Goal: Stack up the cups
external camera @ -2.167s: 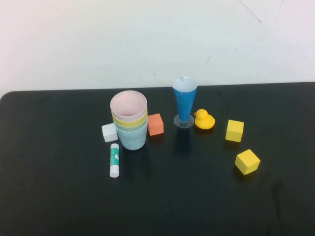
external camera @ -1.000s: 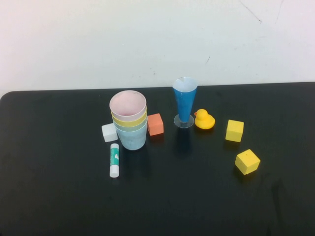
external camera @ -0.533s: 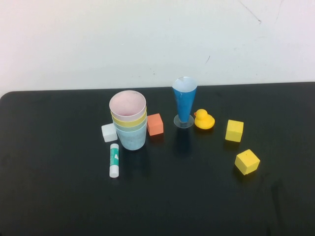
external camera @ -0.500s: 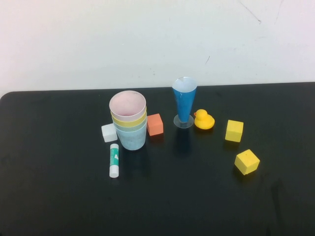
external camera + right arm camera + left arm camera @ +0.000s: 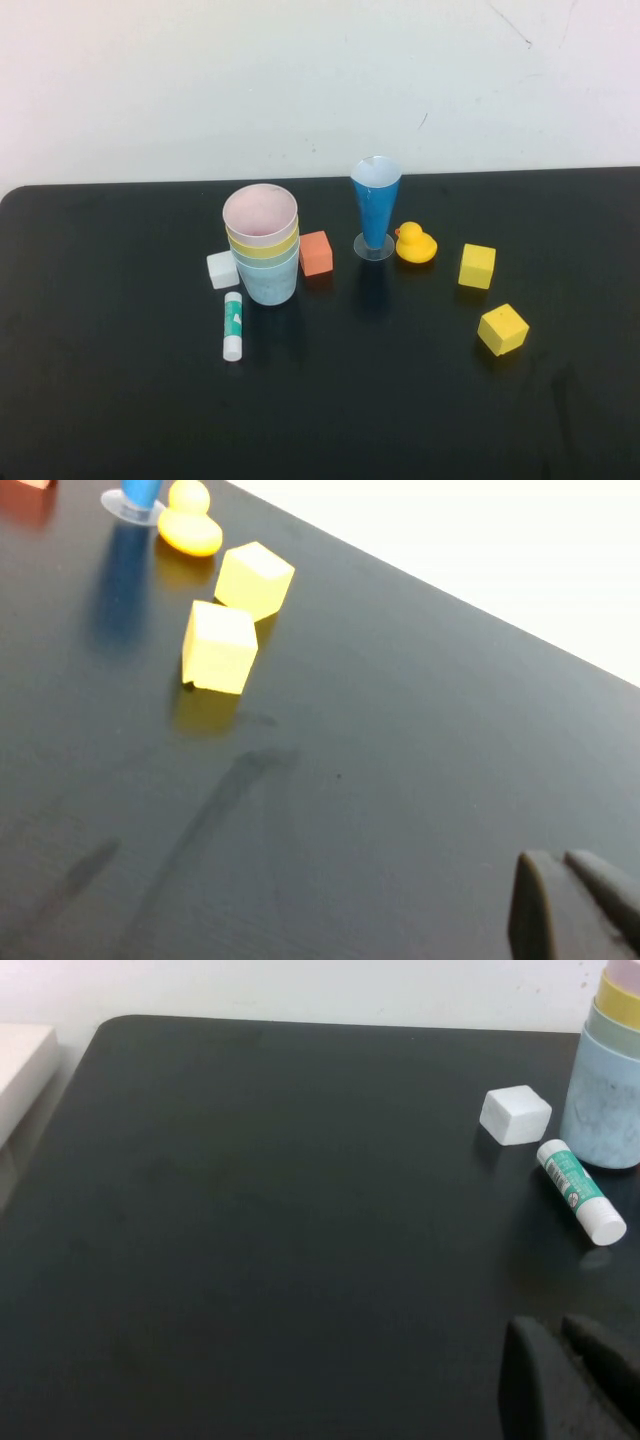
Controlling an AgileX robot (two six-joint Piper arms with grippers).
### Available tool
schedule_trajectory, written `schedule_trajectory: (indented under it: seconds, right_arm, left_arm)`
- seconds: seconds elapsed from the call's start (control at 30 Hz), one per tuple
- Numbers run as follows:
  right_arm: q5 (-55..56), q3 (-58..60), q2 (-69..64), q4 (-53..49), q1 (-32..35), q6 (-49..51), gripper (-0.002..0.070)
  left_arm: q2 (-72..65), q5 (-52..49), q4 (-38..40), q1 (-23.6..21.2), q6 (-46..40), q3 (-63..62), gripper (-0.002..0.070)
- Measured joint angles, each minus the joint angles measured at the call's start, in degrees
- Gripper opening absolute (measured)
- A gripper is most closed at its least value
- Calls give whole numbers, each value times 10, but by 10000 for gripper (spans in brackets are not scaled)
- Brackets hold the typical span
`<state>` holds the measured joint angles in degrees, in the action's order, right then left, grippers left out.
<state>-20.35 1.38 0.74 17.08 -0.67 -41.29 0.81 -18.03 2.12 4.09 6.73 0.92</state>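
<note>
The four cups stand nested in one upright stack left of the table's centre: the pale pink cup [image 5: 260,213] on top, then the yellow cup [image 5: 264,248], the pale green cup [image 5: 266,260], and the light blue cup [image 5: 270,285] at the bottom. The stack's lower part shows in the left wrist view [image 5: 608,1095]. Neither arm shows in the high view. My left gripper [image 5: 555,1338] is shut and empty over bare table, well short of the stack. My right gripper [image 5: 558,868] is shut and empty over bare table, away from the cubes.
A white cube [image 5: 222,270] and a glue stick [image 5: 232,326] lie beside the stack's left. An orange cube [image 5: 316,253] touches its right. A blue cone glass [image 5: 376,208], a rubber duck [image 5: 414,244] and two yellow cubes [image 5: 477,266] [image 5: 502,329] stand to the right.
</note>
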Motion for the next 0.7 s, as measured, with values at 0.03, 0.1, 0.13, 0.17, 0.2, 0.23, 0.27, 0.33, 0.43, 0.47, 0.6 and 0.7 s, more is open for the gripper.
schedule_trajectory:
  seconds: [0.03, 0.1, 0.13, 0.17, 0.2, 0.23, 0.27, 0.33, 0.43, 0.47, 0.6, 0.7]
  right_arm:
    - [0, 0, 0, 2, 0, 0, -1]
    - [1, 0, 0, 8, 0, 0, -1]
    - [3, 0, 0, 13, 0, 0, -1]
    - [9, 1, 0, 18, 0, 0, -1]
    - [15, 2, 0, 20, 0, 2, -1]
    - [21, 2, 0, 18, 0, 8, -1]
    - [31, 2, 0, 7, 2, 26, -1]
    - [53, 2, 0, -34, 7, 89, -1]
    - [64, 2, 0, -96, 26, 208, -1]
    - [56, 2, 0, -109, 32, 236, -1]
    - [6, 1, 0, -135, 41, 288, -1]
    - [-2, -1, 0, -142, 43, 291, -1]
  left_arm:
    - [0, 0, 0, 0, 0, 0, 0]
    - [0, 0, 0, 0, 0, 0, 0]
    - [0, 0, 0, 0, 0, 0, 0]
    - [0, 0, 0, 0, 0, 0, 0]
    - [0, 0, 0, 0, 0, 0, 0]
    - [0, 0, 0, 0, 0, 0, 0]
    - [0, 0, 0, 0, 0, 0, 0]
    - [0, 0, 0, 0, 0, 0, 0]
    - [0, 0, 0, 0, 0, 0, 0]
    - [0, 0, 0, 0, 0, 0, 0]
    - [0, -1, 0, 0, 1, 0, 0]
    - [0, -1, 0, 0, 1, 0, 0]
